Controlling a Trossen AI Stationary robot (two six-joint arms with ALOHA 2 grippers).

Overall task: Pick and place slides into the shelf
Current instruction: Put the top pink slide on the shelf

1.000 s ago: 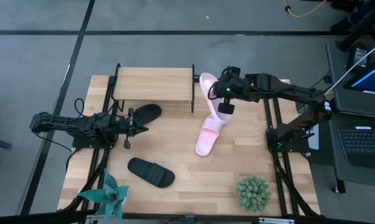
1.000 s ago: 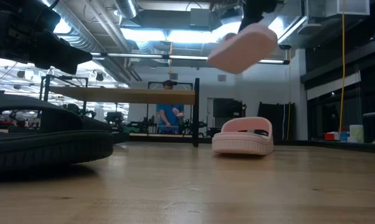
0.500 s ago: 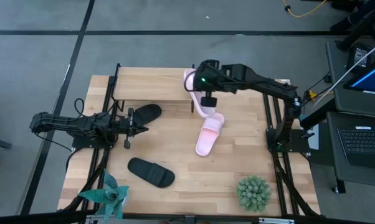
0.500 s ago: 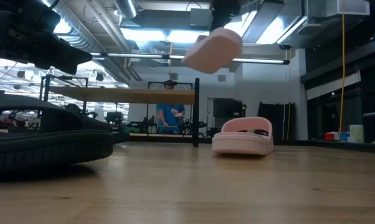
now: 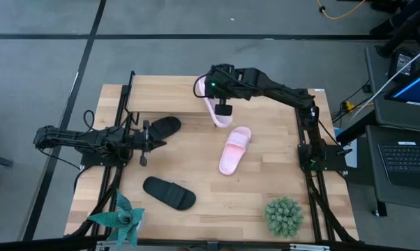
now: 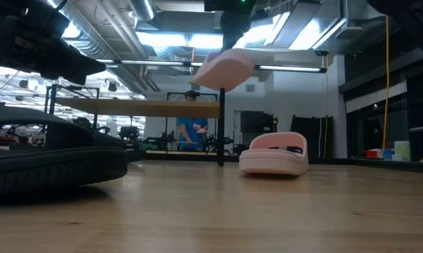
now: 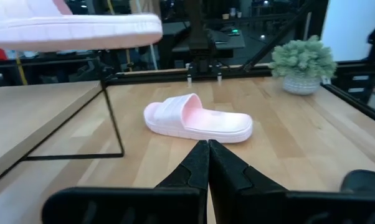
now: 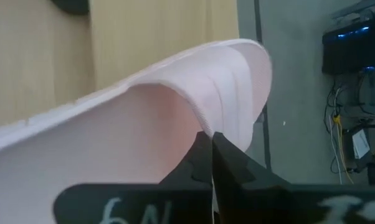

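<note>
One pale pink slide hangs pinched in my right gripper, raised over the shelf's right end. Its twin lies flat mid-table. Two black slides lie left; one sits beside the shelf.

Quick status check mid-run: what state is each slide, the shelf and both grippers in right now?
Carried pink slide: held aloft at shelf's right end.
Other pink slide: on table.
Black slides: on table.
Shelf: top bare.
Right gripper: shut on carried pink slide.
Left gripper: shut, empty.
</note>
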